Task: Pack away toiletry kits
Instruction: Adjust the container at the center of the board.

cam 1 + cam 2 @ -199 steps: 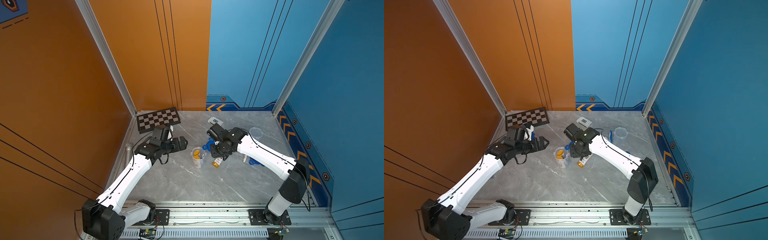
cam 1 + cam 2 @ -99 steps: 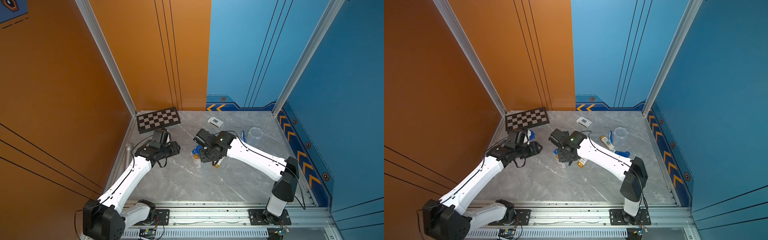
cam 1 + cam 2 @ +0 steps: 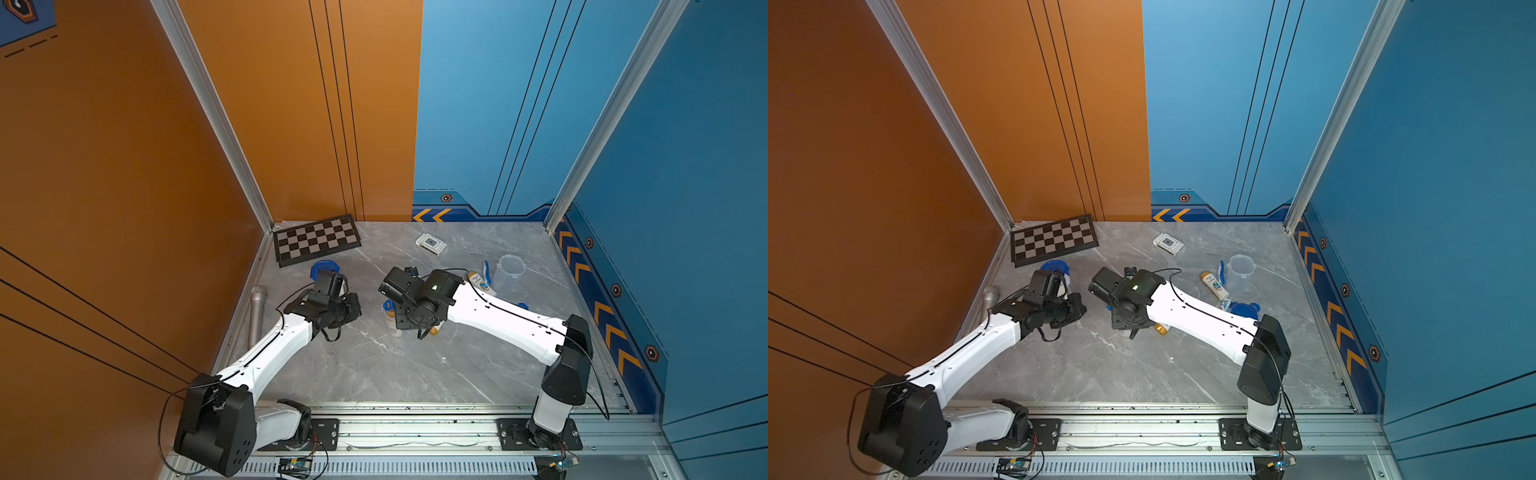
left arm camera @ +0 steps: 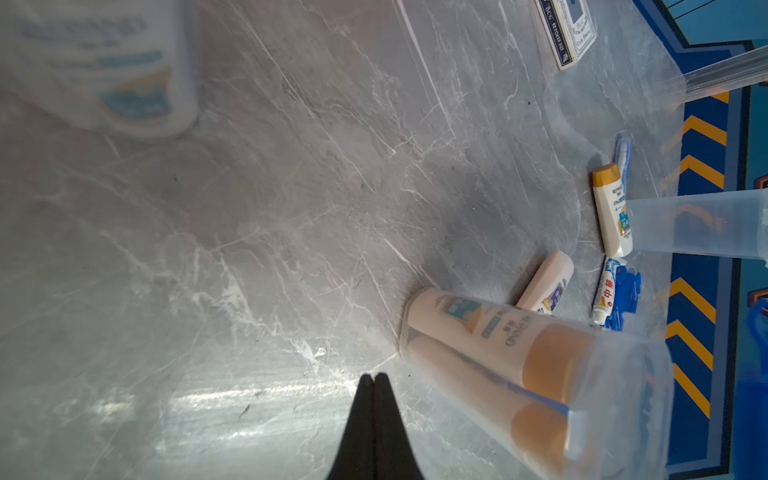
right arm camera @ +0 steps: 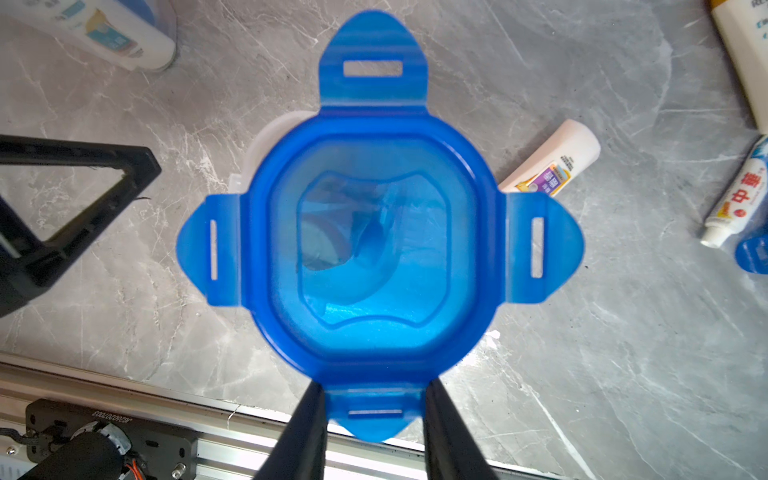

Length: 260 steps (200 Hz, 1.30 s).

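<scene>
Writing first: red characters 中华 run along the white toothpaste tube (image 5: 735, 203). The flat white box (image 4: 565, 33) shows "BCG" and "POKER SIZE" on its edge in the left wrist view, while both top views give you only its grey label. Bottle labels are too small or blurred to read surely.

Your right gripper (image 5: 372, 390) pinches one tab of the blue lid (image 5: 374, 249), jaws partly apart around it, with the lid over the clear cup (image 4: 540, 386). The right wrist view shows only a sliver of that cup's rim. The left wrist view shows two gold-capped bottles (image 4: 557, 361) inside it.

Your left gripper (image 4: 374, 378) is closed on nothing, fingertips touching, over the marble (image 4: 291, 208).

In both top views the right arm (image 3: 498, 316) mostly hides this cup. A loose bottle (image 5: 552, 166) lies just beside it. An empty cup (image 3: 509, 274), chessboard (image 3: 316, 240) and microphone (image 3: 257, 309) stand farther off.
</scene>
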Each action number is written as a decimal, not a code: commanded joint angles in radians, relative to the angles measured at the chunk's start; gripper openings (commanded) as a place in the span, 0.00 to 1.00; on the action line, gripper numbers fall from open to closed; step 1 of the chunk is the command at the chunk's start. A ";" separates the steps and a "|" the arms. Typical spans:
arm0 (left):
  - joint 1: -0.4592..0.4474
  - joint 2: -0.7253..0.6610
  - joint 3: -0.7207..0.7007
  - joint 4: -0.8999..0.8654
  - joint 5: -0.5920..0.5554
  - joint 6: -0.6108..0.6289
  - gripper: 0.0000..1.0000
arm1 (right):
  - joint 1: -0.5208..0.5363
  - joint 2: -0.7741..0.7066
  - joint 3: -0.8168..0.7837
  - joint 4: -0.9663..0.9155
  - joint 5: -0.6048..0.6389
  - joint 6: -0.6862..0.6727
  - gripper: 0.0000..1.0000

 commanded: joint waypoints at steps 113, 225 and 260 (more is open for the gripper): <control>-0.162 0.157 -0.107 0.369 0.056 -0.112 0.00 | 0.007 -0.107 -0.043 -0.084 0.105 0.097 0.22; -0.223 0.175 -0.123 0.425 0.114 -0.148 0.00 | 0.015 -0.110 -0.052 -0.102 0.131 0.131 0.22; -0.248 0.194 -0.115 0.433 0.144 -0.153 0.00 | 0.019 -0.117 -0.055 -0.108 0.148 0.149 0.22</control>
